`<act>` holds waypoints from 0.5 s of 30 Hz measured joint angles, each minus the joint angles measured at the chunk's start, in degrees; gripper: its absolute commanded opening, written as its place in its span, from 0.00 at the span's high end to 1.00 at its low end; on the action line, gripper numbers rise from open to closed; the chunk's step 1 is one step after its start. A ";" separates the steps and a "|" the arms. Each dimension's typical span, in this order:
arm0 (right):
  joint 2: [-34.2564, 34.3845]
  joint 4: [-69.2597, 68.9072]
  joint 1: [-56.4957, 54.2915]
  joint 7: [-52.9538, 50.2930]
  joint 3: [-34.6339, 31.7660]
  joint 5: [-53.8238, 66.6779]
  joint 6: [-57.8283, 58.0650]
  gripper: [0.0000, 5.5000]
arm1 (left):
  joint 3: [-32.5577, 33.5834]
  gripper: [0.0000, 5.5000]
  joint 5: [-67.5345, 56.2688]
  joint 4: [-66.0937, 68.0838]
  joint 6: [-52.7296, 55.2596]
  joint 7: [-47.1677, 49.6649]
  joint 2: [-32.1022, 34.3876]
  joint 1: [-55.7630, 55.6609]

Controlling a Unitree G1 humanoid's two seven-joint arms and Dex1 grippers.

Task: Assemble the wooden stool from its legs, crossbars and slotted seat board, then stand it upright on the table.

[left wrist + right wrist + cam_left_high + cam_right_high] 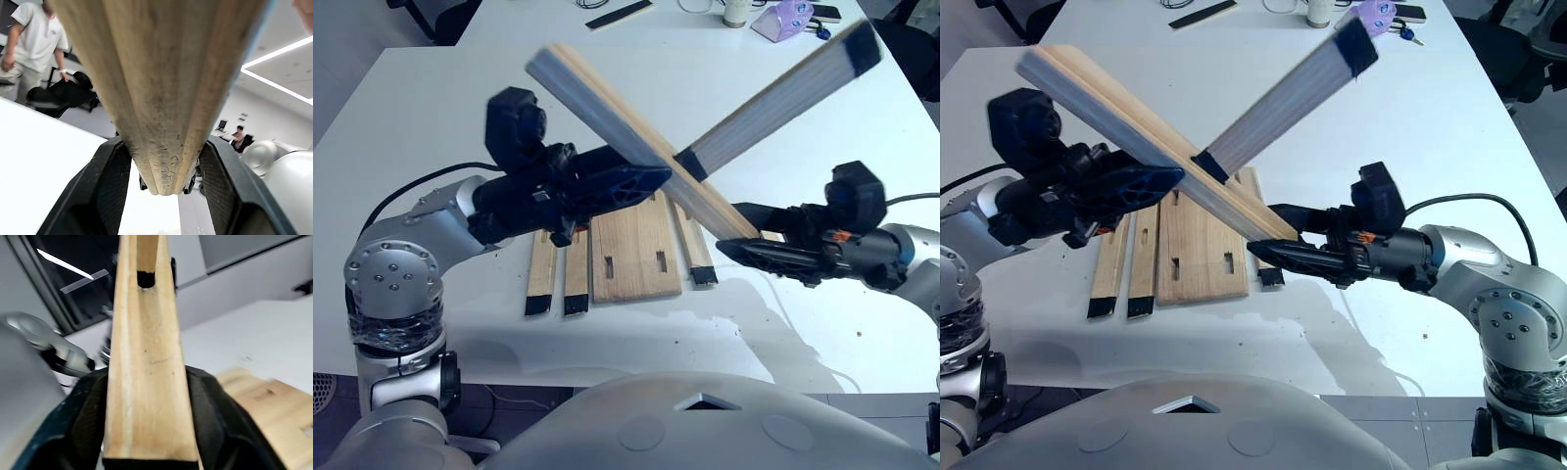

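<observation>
A long light wooden leg (607,122) slants above the table, raised end at the back left. My left gripper (651,176) is shut on its middle, its fingers (107,186) hugging the wood. My right gripper (739,230) is shut on the leg's lower end (146,382). A paler piece with a black tip (783,93) sticks out of the leg's slot (145,278) and points up toward the back right. Below them, flat on the table, lies the slotted seat board (631,259). Two black-tipped legs (558,279) rest on its left and one (697,250) on its right.
At the back of the white table (431,117) lie a black strip (617,14), a bottle (736,12) and a purple object (788,20). A cable (411,191) runs by my left arm. The table's front edge is close below the parts.
</observation>
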 measured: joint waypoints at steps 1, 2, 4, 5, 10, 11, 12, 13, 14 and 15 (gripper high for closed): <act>-0.35 0.01 0.16 0.28 0.05 -1.22 -0.29 0.46 | -0.12 0.63 0.67 -0.09 0.01 -0.23 0.00 0.19; -0.67 0.17 0.49 0.48 0.23 -2.72 -0.68 0.46 | -0.17 0.63 1.78 -0.13 0.00 -0.62 0.04 0.24; -1.17 1.48 1.79 1.67 0.71 -6.36 -1.68 0.46 | -0.06 0.63 5.23 -0.03 -0.47 -2.37 0.63 0.25; -1.26 2.68 2.41 2.26 0.87 -8.25 -2.20 0.46 | 0.22 0.63 6.90 0.15 -1.03 -3.29 1.23 0.23; -0.71 11.43 6.65 1.57 -2.79 -15.69 -6.12 0.46 | 3.17 0.63 17.12 3.03 -4.49 -13.43 7.85 -1.61; -0.30 12.41 7.84 1.03 -4.39 -16.66 -7.01 0.46 | 3.48 0.63 19.26 3.82 -5.38 -17.13 9.76 -1.84; 0.13 12.67 8.84 0.88 -5.43 -17.30 -7.65 0.46 | 3.91 0.63 20.91 4.55 -6.06 -19.95 11.22 -1.90; 0.83 12.78 9.79 0.64 -6.14 -17.56 -8.37 0.46 | 4.67 0.63 22.74 5.42 -7.02 -22.85 12.82 -1.95; 1.49 12.59 10.92 0.28 -6.97 -17.89 -8.75 0.46 | 5.00 0.63 24.51 6.21 -7.99 -25.67 14.34 -2.07; 2.09 12.48 11.96 -0.18 -7.68 -18.32 -9.13 0.46 | 5.12 0.63 26.52 6.94 -8.89 -28.18 16.02 -2.07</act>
